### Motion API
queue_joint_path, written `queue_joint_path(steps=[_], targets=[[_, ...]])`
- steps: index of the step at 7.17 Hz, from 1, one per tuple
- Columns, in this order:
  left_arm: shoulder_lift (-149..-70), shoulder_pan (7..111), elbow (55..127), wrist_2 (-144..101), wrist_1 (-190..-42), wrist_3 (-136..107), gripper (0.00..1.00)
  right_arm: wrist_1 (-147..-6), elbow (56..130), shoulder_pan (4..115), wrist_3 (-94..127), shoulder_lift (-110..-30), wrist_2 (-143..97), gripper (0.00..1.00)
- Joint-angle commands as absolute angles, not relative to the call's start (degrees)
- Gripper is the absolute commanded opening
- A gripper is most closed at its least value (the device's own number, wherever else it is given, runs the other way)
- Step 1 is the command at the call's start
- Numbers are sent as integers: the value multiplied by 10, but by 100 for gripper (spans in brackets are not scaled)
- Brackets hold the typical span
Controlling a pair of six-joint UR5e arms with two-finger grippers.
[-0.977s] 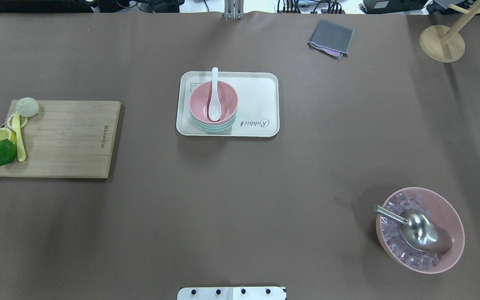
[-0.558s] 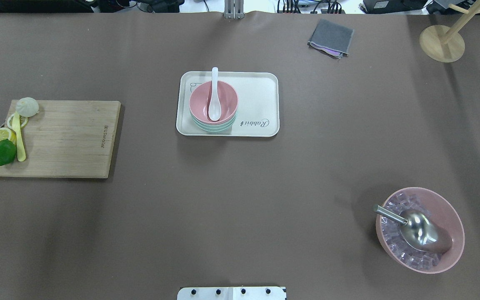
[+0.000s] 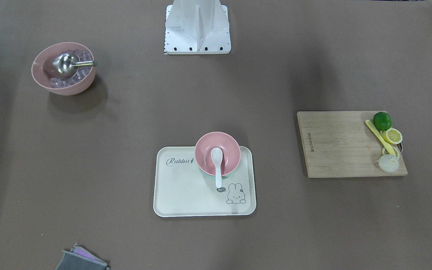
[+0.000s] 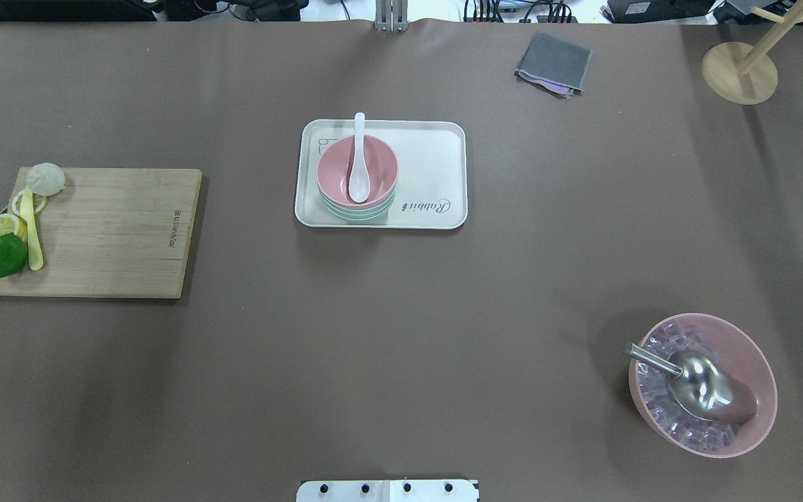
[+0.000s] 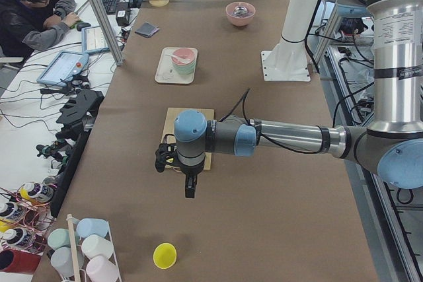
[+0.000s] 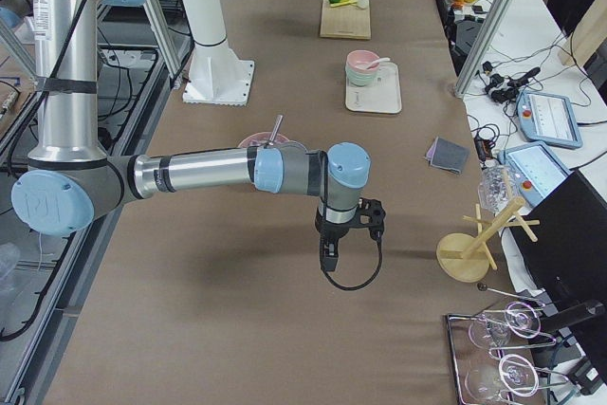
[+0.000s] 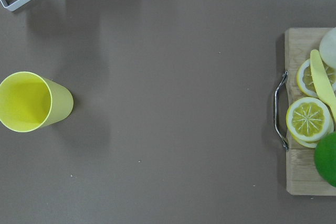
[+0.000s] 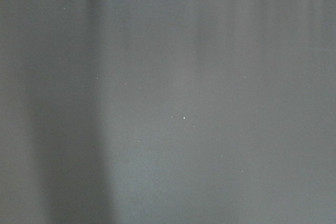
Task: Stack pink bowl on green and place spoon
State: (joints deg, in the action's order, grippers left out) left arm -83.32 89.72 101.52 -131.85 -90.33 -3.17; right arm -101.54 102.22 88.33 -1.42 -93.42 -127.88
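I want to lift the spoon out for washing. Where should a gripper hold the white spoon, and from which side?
Grip the white spoon by its handle's free end, which sticks out past the far rim of the pink bowl, above the tray. Come from above and close across the narrow handle; the scoop lies deep inside the bowl.

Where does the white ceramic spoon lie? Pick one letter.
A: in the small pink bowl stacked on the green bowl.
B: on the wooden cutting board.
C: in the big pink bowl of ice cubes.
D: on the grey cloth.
A: the white ceramic spoon lies with its scoop inside the small pink bowl, which sits on the green bowl on the cream tray.
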Motion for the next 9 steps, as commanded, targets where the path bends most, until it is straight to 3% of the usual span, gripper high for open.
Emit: queue_joint_path(steps=[1,9], targets=[[-826,897,1026,-1318,-904,-32,98,-1007,1022,883,-14,-933,-1279,100],[-802,897,1062,-1318,-904,-32,98,-1006,1022,881,-13,-933,-1279,100]])
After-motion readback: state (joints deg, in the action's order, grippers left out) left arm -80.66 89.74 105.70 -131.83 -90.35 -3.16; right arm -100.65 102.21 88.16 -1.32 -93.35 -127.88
